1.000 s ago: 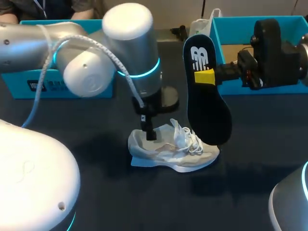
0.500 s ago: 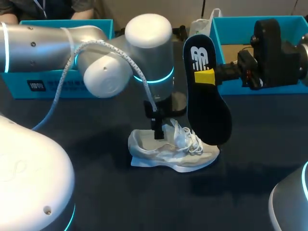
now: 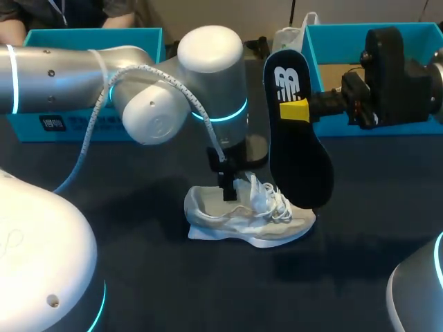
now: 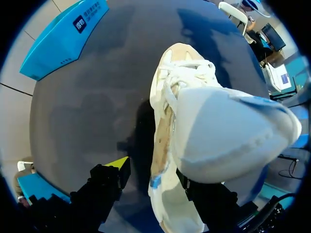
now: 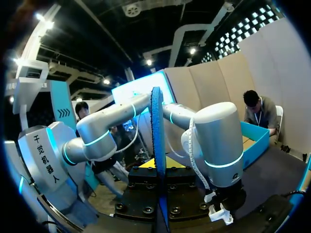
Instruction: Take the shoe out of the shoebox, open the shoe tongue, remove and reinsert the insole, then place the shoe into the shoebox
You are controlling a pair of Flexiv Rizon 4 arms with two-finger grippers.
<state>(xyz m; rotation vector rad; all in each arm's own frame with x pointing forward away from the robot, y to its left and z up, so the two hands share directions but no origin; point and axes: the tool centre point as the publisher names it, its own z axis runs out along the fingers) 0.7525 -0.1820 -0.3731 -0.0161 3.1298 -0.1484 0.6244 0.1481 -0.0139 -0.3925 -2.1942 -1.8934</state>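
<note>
Insole (image 3: 302,166) clamped upright in right tool (image 3: 295,111), shoe (image 3: 242,220) beneath spread left tool (image 4: 154,175)

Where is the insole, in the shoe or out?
Out. The right hand holds the insole upright in the air, near the shoe.

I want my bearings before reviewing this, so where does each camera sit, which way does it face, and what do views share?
Head view: fixed above and behind, looking down on the table; left gripper at the shoe, right gripper holding the insole upright.
Left wrist view: on the left wrist, looking down past its open fingers onto the shoe.
Right wrist view: on the right wrist, facing the left arm, insole edge-on in its gripper.
Shared: head and left wrist show the shoe; head and right wrist, the insole.
</note>
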